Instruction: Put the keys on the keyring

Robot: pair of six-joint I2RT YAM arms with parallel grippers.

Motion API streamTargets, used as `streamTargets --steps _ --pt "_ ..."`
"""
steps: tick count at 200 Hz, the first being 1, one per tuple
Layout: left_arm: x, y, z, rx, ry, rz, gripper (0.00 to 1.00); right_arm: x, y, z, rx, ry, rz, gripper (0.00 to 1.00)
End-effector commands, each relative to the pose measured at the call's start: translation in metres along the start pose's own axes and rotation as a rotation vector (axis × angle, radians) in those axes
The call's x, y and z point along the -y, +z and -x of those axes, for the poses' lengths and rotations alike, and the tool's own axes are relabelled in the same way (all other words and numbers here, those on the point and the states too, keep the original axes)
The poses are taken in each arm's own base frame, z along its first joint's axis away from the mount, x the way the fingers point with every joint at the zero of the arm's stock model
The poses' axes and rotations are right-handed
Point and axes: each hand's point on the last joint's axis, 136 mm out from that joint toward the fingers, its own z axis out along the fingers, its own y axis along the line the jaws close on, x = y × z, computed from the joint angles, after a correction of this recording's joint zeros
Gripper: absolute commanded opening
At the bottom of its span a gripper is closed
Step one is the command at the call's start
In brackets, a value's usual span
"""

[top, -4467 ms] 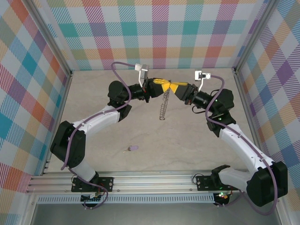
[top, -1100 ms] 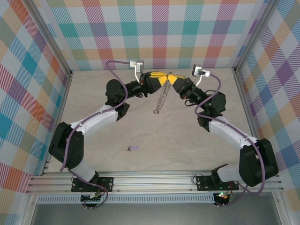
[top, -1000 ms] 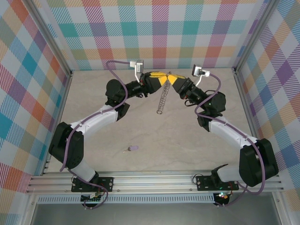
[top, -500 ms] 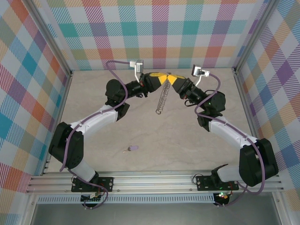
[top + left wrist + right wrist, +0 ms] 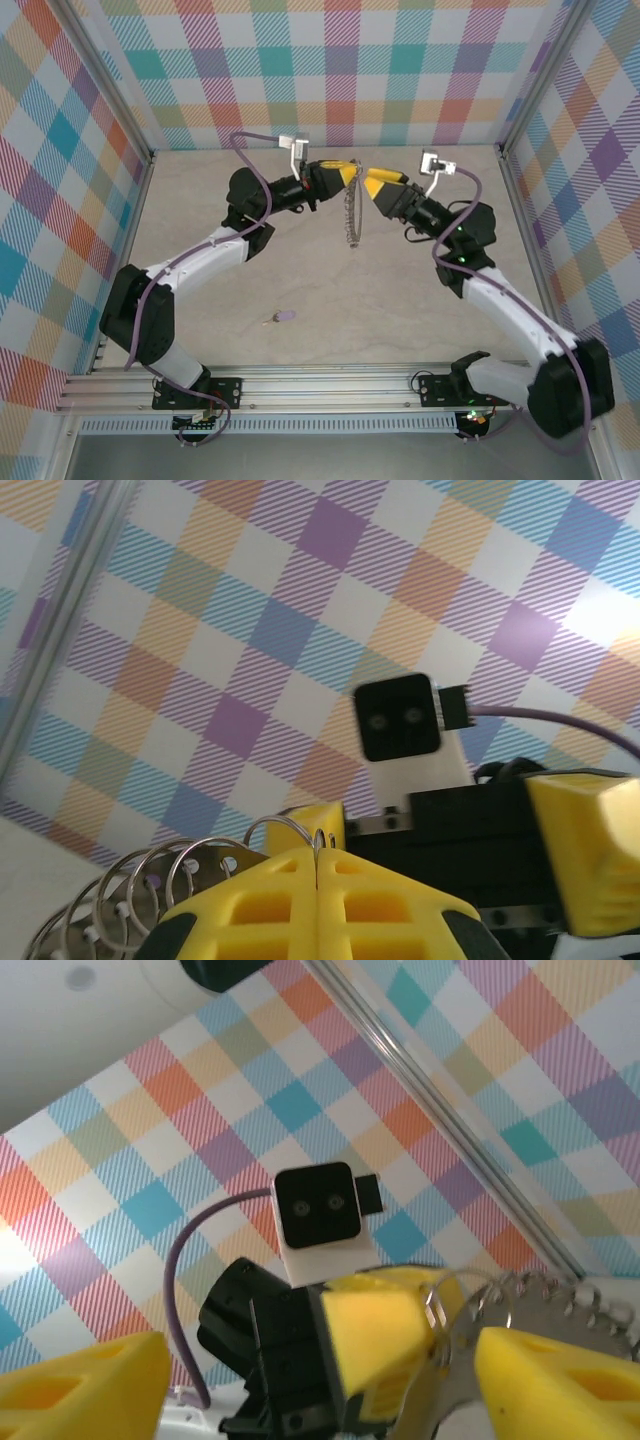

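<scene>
Once the right end effector (image 5: 368,186) had spread wide, the large thin grey metal keyring (image 5: 351,212) hung from the clamped left end effector (image 5: 350,173) alone, likely freeing the right for the tiny lilac-headed key (image 5: 285,317) lying well apart from both.

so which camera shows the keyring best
Top external: the whole keyring is in sight, hanging from the left gripper. Left wrist catches a few of its loops beside the fingers; right wrist shows part of the fringed rim.
</scene>
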Motion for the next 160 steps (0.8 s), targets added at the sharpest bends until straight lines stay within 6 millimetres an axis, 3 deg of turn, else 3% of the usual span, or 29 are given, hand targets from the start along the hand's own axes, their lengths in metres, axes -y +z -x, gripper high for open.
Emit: streamTargets --steps 1,22,48,83,120,160 --pt "0.016 -0.011 0.019 0.042 0.13 0.03 0.0 0.028 -0.03 -0.031 -0.103 0.004 -0.235 0.93" --pt "0.009 -0.02 0.021 0.057 0.149 0.079 0.0 0.041 -0.059 -0.054 -0.172 0.048 -0.384 1.0" --pt "-0.006 -0.029 0.019 0.056 0.167 0.152 0.0 0.056 -0.087 -0.087 -0.274 0.126 -0.499 1.0" --pt "-0.028 -0.041 0.017 0.061 0.157 0.236 0.0 0.084 -0.11 -0.152 -0.453 0.289 -0.58 0.84" --pt "-0.051 -0.056 0.015 0.062 0.148 0.321 0.0 0.103 -0.12 -0.231 -0.647 0.325 -0.715 0.72" --pt "-0.065 -0.072 0.017 0.079 0.131 0.383 0.0 0.115 -0.113 -0.291 -0.775 0.286 -0.869 0.69"
